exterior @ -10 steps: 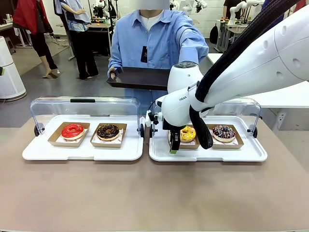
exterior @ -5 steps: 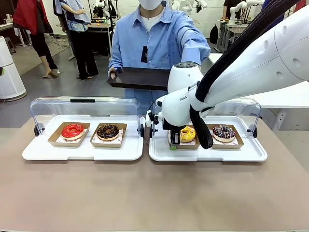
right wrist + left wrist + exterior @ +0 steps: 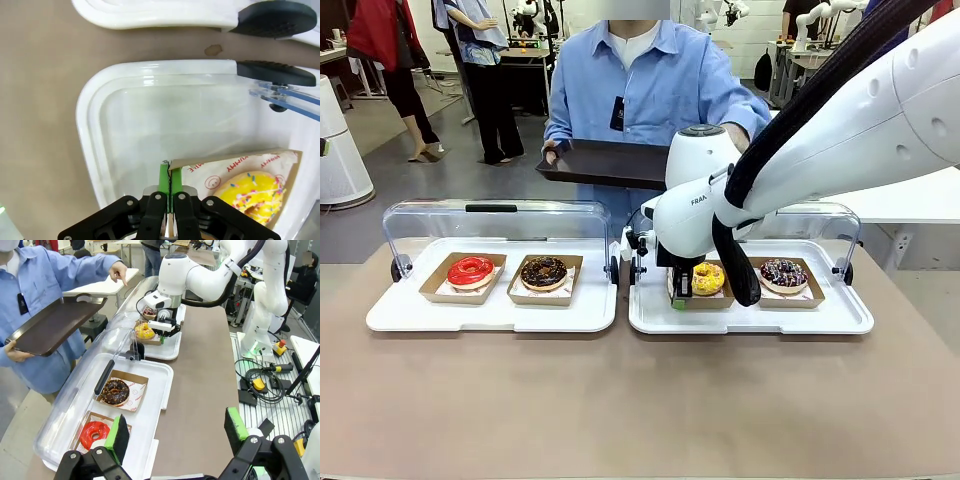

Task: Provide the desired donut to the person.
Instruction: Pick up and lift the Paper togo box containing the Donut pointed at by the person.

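Note:
The yellow sprinkled donut (image 3: 708, 277) sits in a cardboard tray (image 3: 227, 161) at the left of the right white tray (image 3: 750, 318). My right gripper (image 3: 680, 290) is shut on that cardboard tray's near corner; its green pads (image 3: 163, 176) pinch the edge, with the yellow donut (image 3: 255, 194) just beside them. The person (image 3: 650, 80) in a light blue shirt stands behind the table holding a dark serving tray (image 3: 605, 163), with one hand (image 3: 119, 271) pointing down. My left gripper (image 3: 177, 432) hangs open up and off to the side, holding nothing.
A red donut (image 3: 470, 270) and a chocolate donut (image 3: 543, 272) lie in cardboard trays on the left white tray (image 3: 490, 312). A dark sprinkled donut (image 3: 783, 272) lies right of the yellow one. Both clear lids (image 3: 495, 215) stand open at the back. Bare brown table (image 3: 640, 400) spreads in front.
My right gripper's jaws have closed onto the edge of the yellow donut's cardboard tray. The left arm has stayed still.

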`<action>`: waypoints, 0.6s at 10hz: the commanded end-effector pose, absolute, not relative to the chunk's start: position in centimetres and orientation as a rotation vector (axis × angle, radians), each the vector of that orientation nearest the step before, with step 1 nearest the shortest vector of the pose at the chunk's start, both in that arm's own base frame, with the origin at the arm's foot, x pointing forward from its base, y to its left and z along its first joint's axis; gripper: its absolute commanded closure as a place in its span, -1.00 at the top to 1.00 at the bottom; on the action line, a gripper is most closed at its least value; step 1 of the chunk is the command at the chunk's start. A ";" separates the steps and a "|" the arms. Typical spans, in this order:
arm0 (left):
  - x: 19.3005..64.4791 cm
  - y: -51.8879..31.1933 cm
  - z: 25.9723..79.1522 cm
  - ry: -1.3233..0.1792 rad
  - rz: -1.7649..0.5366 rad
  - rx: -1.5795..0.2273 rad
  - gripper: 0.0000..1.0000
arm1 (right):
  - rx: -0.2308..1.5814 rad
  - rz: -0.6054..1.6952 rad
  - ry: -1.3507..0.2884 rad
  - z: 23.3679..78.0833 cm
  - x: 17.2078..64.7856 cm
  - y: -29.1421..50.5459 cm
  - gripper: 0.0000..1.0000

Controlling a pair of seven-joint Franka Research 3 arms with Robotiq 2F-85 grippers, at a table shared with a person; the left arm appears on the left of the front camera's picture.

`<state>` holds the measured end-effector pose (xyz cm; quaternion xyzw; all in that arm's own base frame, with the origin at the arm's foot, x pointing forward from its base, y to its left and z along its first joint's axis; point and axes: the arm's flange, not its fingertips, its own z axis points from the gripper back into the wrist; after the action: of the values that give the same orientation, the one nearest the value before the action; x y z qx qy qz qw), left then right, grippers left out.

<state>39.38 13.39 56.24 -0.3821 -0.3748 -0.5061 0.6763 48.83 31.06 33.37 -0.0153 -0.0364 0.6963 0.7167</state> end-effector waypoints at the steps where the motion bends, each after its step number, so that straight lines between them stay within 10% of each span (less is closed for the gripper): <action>1: 39.4 13.6 56.4 -0.852 -1.145 -0.864 1.00 | -0.030 1.526 0.004 36.2 46.7 31.8 -1.00; 6: 39.4 13.6 56.4 -0.852 -1.145 -0.864 1.00 | 0.015 1.562 0.130 46.0 38.9 33.8 -1.00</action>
<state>39.40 13.40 56.23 -0.3822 -0.3746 -0.5060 0.6764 39.69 33.86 44.50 -0.0019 0.0571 0.6999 0.7119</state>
